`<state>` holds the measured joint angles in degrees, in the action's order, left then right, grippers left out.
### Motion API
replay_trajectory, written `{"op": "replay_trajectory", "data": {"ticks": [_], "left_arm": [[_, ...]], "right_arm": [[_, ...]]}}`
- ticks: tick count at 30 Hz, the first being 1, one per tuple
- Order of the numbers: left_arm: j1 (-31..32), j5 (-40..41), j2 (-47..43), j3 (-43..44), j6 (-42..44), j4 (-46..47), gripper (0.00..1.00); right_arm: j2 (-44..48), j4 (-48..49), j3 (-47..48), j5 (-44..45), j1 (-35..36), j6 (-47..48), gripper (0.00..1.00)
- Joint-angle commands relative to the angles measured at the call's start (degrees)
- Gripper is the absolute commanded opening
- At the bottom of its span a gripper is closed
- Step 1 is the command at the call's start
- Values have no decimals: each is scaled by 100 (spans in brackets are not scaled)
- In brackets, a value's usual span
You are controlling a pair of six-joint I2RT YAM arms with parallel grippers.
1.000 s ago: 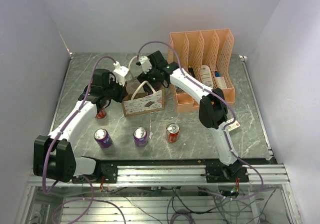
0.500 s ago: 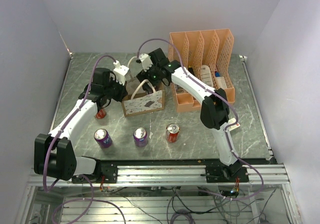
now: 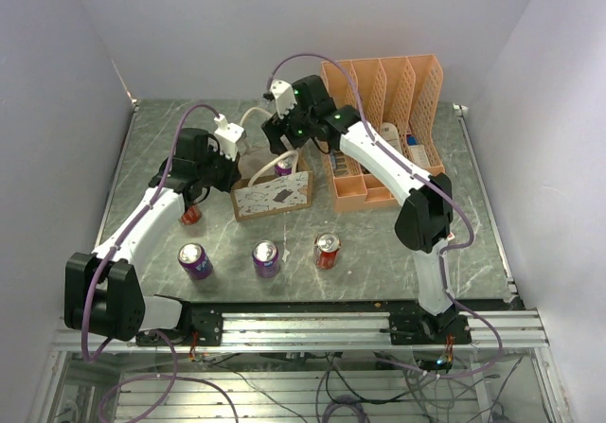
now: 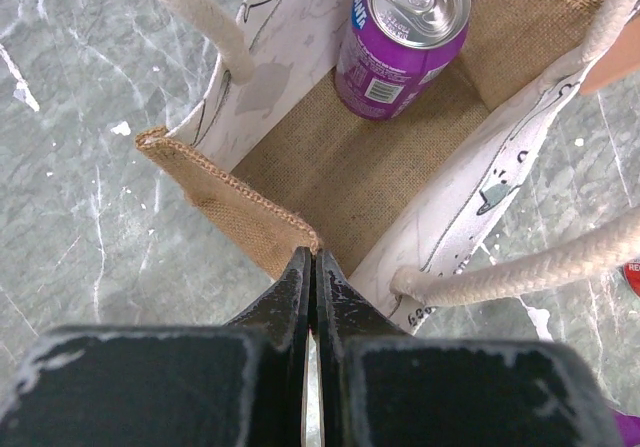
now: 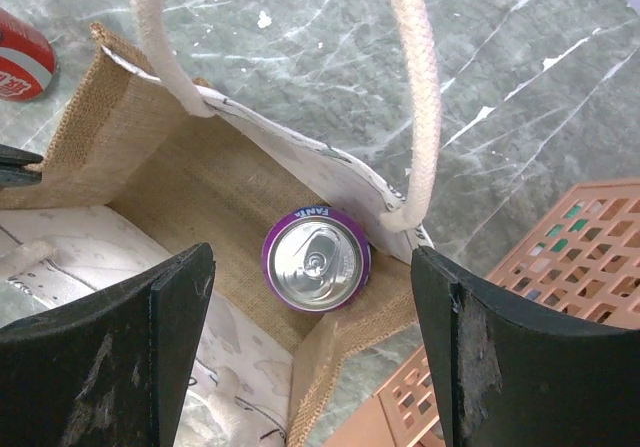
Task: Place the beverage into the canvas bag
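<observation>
The canvas bag (image 3: pixel 275 196) stands mid-table, with brown edges, off-white sides and cream handles. A purple beverage can (image 3: pixel 283 167) stands upright inside it, in the corner nearest the organizer. It also shows in the left wrist view (image 4: pixel 400 42) and the right wrist view (image 5: pixel 316 258). My left gripper (image 3: pixel 233 169) is shut on the bag's brown side edge (image 4: pixel 250 207), pinching it (image 4: pixel 313 257). My right gripper (image 3: pixel 284 137) hangs open and empty above the bag, its fingers spread wide over the can (image 5: pixel 312 267) without touching it.
An orange file organizer (image 3: pixel 383 130) stands right beside the bag. Two purple cans (image 3: pixel 195 260) (image 3: pixel 266 257) and a red can (image 3: pixel 327 250) stand near the front edge. Another red can (image 3: pixel 191 215) sits under the left arm, left of the bag.
My right gripper has risen up and back out of the bag, leaving the purple can standing inside. The left gripper has kept its hold on the bag's edge.
</observation>
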<state>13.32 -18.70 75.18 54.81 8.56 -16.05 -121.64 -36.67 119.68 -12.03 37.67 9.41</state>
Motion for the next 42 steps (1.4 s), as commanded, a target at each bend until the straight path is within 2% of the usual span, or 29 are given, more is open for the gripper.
{"op": "replay_trajectory", "data": {"ticks": [1, 14, 24, 34, 37, 42], "left_arm": [[-25, 72, -29, 188, -30, -11, 7], [-23, 102, -90, 206, 27, -29, 7], [-23, 177, -92, 287, 41, -55, 9], [-27, 280, -207, 295, -3, -41, 15], [-23, 261, -231, 311, 10, -34, 19], [-23, 325, -221, 331, 65, -54, 27]], "right_arm": [[327, 220, -81, 223, -53, -75, 79], [124, 373, 194, 585, -82, -362, 79], [960, 400, -127, 326, -304, -224, 80], [2798, 62, -2305, -909, -363, 1038, 82], [3317, -348, -2906, -1423, -310, 1713, 83], [3905, -809, -3938, -1780, -84, 2558, 87]]}}
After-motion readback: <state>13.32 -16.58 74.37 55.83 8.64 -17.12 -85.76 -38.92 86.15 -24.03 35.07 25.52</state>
